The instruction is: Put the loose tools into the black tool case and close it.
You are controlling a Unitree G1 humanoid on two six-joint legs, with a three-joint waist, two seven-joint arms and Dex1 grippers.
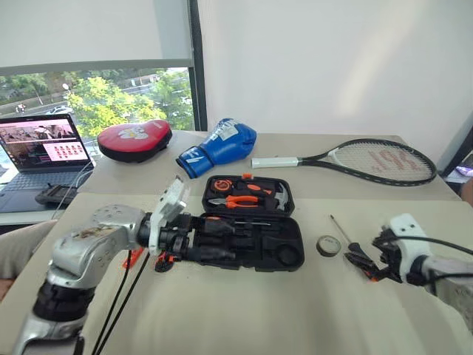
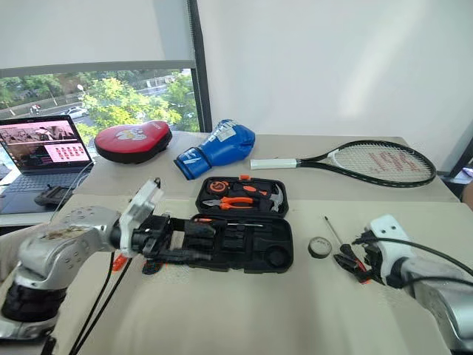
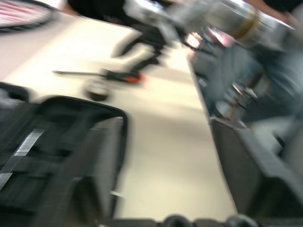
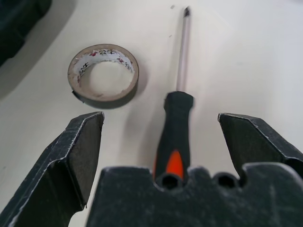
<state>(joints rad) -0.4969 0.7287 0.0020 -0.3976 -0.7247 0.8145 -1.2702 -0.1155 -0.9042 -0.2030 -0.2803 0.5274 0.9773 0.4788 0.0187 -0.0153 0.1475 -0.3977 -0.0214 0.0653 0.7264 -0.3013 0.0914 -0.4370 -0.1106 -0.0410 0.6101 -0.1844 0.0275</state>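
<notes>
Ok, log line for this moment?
right hand: open, straddling screwdriver handle | tape roll: loose on table | tool case: open | left hand: at case's left end

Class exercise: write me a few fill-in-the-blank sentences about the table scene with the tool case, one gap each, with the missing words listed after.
1. The black tool case lies ____ on the table.
2. Between the right gripper jaws lies a black-and-orange ____.
3. The small tape roll lies beside the screwdriver, not ____ it.
4. Behind the case lie a blue boxing glove and a tennis ____.

Missing words: open; screwdriver; touching; racket
</notes>
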